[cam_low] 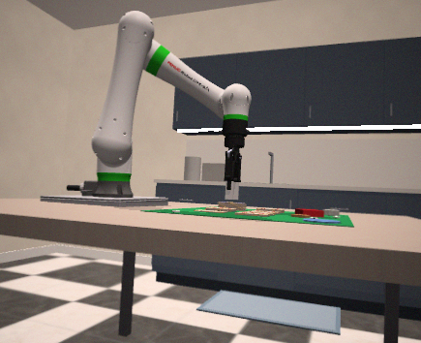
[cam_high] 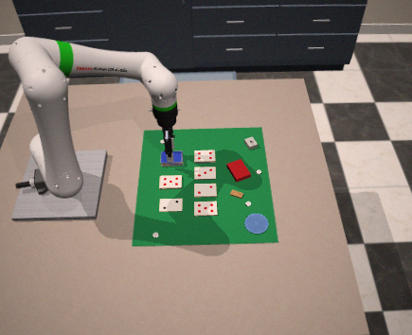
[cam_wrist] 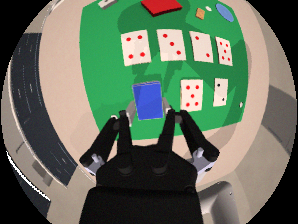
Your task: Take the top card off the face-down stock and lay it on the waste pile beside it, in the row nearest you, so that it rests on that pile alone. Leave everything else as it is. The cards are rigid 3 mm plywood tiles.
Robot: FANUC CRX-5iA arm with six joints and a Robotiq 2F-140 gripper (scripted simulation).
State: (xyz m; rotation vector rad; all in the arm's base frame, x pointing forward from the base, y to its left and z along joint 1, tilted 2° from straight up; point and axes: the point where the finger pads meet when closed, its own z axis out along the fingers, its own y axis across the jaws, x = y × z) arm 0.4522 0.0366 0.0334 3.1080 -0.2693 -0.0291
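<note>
The face-down stock is a short stack with a blue back on the green mat (cam_high: 205, 186), at the left end of the row nearest the arm. It also shows in the wrist view (cam_wrist: 148, 102). Beside it lies the waste pile (cam_high: 170, 182), a face-up card with red pips, seen in the wrist view too (cam_wrist: 192, 94). My gripper (cam_high: 170, 153) hangs straight over the stock, fingers partly open and straddling it from above. In the side view the fingertips (cam_low: 228, 185) are clearly above the stack (cam_low: 231, 205) and hold nothing.
A card with black pips (cam_high: 170, 204) lies past the waste pile. A second row of several red-pip cards (cam_high: 205, 182) runs alongside. A red box (cam_high: 238, 169), a grey block (cam_high: 251, 142), an orange chip (cam_high: 237, 193) and a blue disc (cam_high: 257, 223) lie further right.
</note>
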